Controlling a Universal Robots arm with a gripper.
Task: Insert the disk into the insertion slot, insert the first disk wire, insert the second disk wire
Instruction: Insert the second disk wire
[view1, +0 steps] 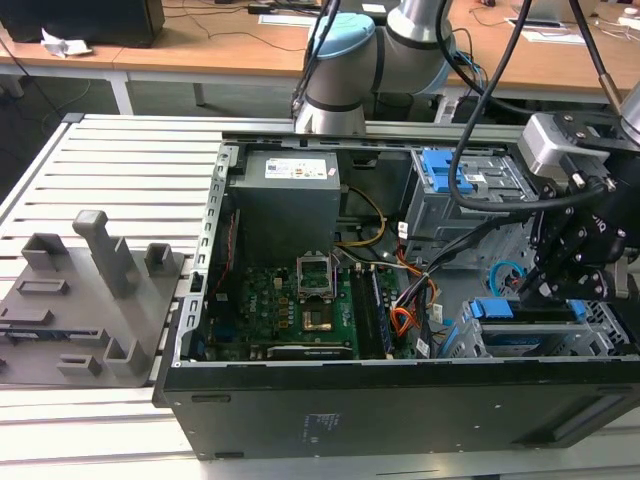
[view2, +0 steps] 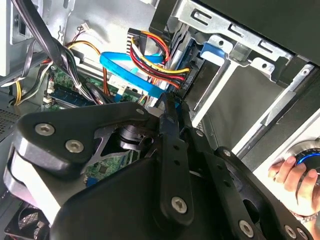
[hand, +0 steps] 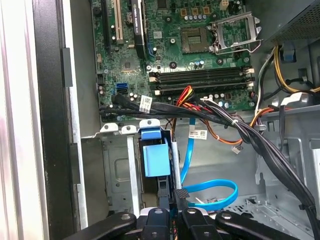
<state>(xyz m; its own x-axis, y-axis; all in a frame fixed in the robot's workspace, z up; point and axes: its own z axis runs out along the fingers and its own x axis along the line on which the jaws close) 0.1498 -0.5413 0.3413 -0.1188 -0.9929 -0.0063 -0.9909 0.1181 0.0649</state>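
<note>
Exterior view, from its left: grey 3D-printed fixture block on the slatted aluminium worktop, then the open PC case with the motherboard and grey power supply inside.

Toward the exterior view's right: tall grey bay with blue latch at the back. In front of it, the low grey perforated insertion slot with the disk seated in it; blue carrier handle pokes out.

In the first wrist view the carrier's blue front sits inside the cage.

Second disk wire: thin light-blue flat cable, looped on the case floor just beside the slot, one run rising toward the motherboard. A small dark plug sits right at the fingertips.

Hand hangs over the disk's rear end; black linkage fingers drawn nearly together, apparently pinching the dark plug. Grip contact is not fully visible.

A person's hand rests on a round blue-lit control.
</note>
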